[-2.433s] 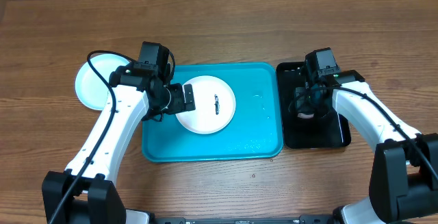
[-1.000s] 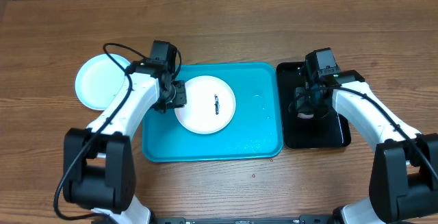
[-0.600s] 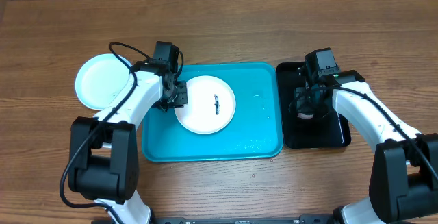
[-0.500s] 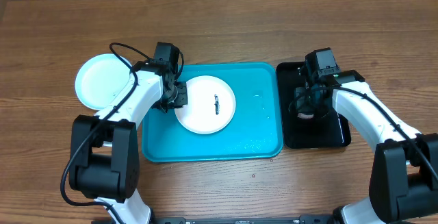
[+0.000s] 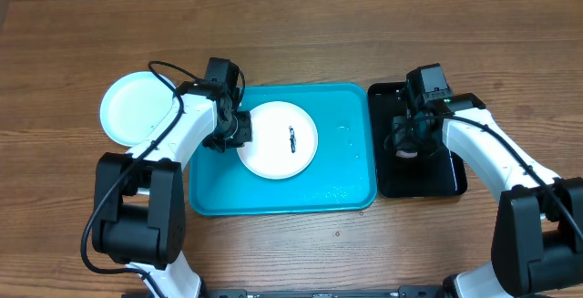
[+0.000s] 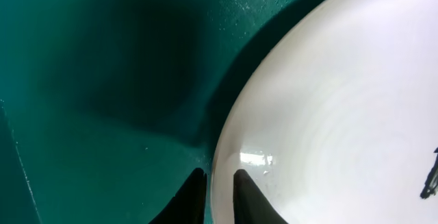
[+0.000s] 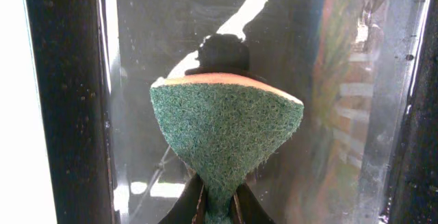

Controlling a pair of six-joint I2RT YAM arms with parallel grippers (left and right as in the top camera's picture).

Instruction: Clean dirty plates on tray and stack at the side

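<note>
- My left end effector [image 6: 219,183], low over the turquoise plastic tray [image 5: 346,184], pinches the rim of the flat-lying round white plastic plate [image 5: 273,148].
- My right end effector [image 7: 217,200] clamps a green sponge [image 7: 226,131].

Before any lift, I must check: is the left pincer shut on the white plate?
Shut on the white plate: the left pincer pinches its rim between both fingertips.

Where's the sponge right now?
In the right wrist view the green sponge is pinched in the right gripper, over the glossy black tray, which sits just right of the turquoise tray.
</note>
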